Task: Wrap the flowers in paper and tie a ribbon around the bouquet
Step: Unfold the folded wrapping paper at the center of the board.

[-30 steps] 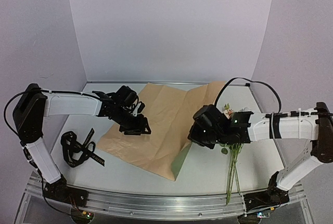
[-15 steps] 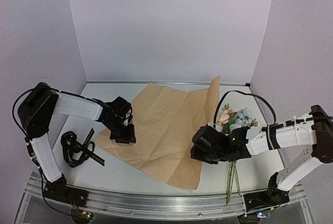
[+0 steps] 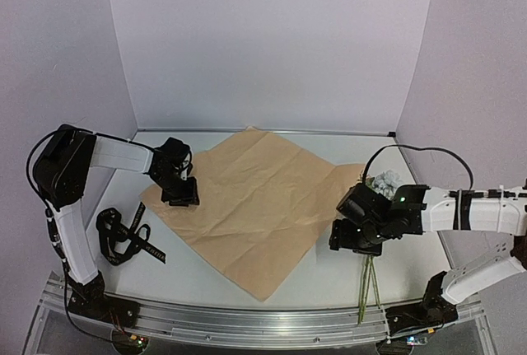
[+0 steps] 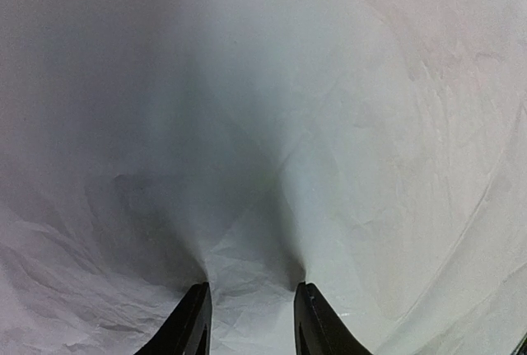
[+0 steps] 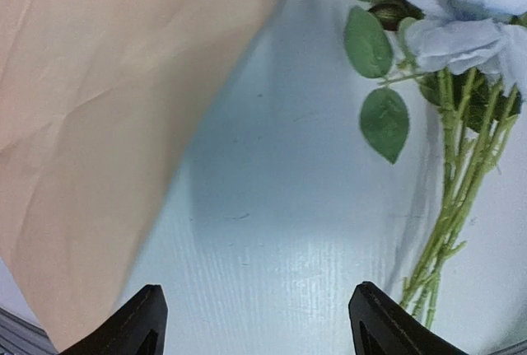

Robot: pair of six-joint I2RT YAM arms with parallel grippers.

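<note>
The paper lies flat on the table, tan face up and creased. My left gripper rests on its left corner. In the left wrist view the pale creased paper fills the frame, and the left gripper has its jaws partly apart with the tips against it. My right gripper hovers open over bare table just off the paper's right edge, with nothing in the right gripper. The flowers lie behind that arm, blue bloom and stems showing. The black ribbon lies loose at the left.
White walls close in the back and both sides of the table. A metal rail runs along the near edge by the arm bases. The flower stems reach toward that rail.
My right gripper opened, let go of the paper's raised right edge and drew back right. The paper dropped flat. My left gripper slid left to the sheet's corner.
</note>
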